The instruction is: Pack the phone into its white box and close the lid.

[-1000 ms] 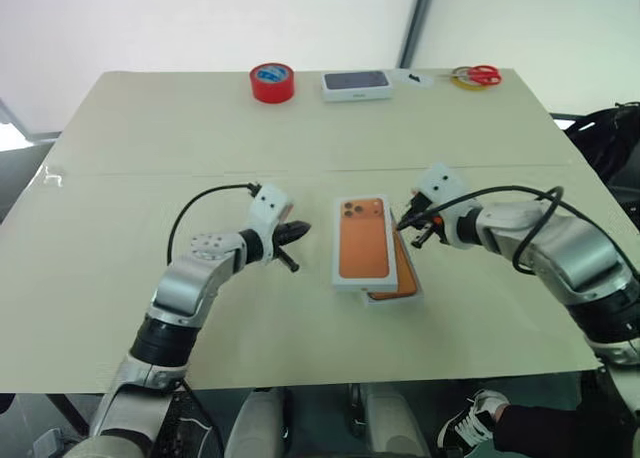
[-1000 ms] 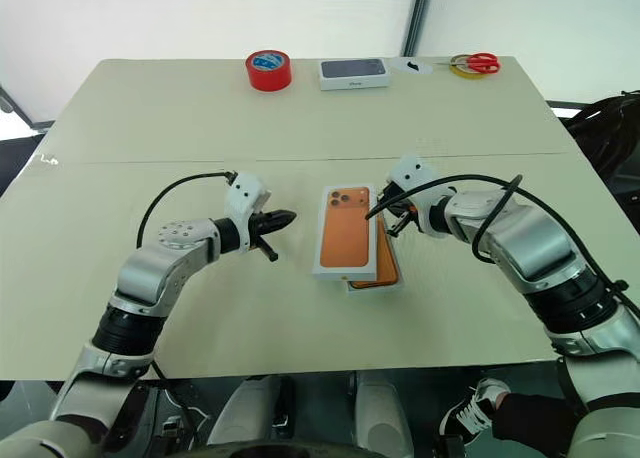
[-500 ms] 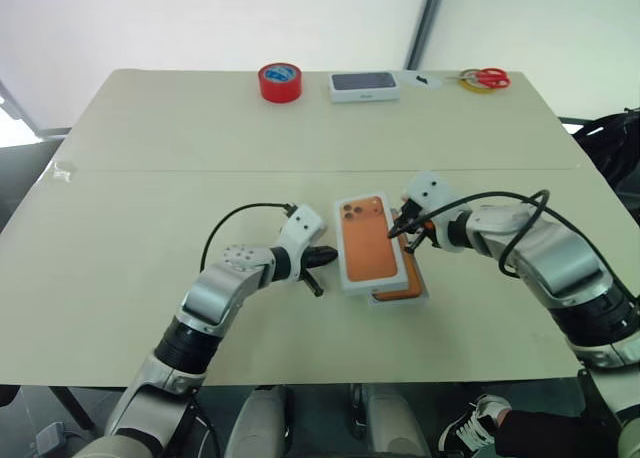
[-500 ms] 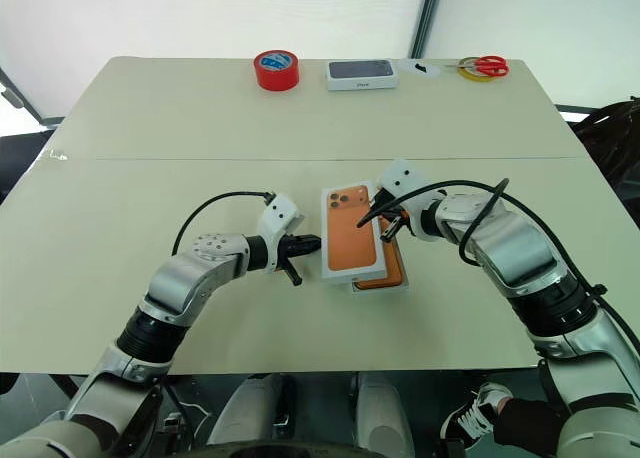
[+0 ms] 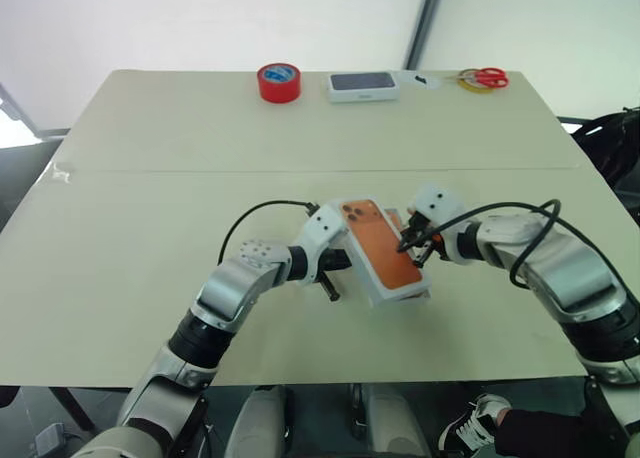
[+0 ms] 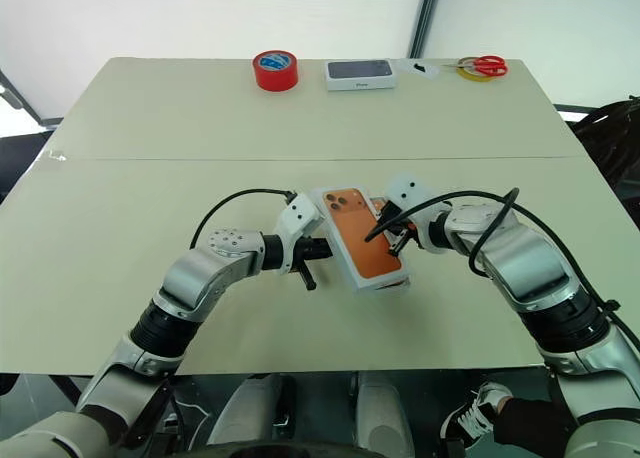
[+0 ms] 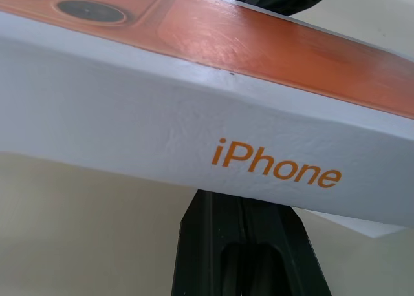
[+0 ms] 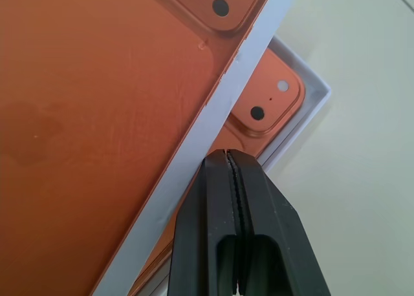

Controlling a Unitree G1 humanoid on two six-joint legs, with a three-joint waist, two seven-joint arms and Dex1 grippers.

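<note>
Here the lid (image 6: 362,244), white-sided with an orange phone print, sits askew over the white box (image 8: 309,112) holding the phone (image 8: 265,89); the left gripper (image 6: 322,250) and right gripper (image 6: 378,230), both closed and empty, flank it.

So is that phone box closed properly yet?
Not yet. The lid lies skewed over the white box, and the phone inside shows past the lid's edge.

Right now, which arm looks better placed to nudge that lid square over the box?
Probably left: the left gripper, shut, presses the lid's long side. The right gripper, shut, rests at the opposite edge.
</note>
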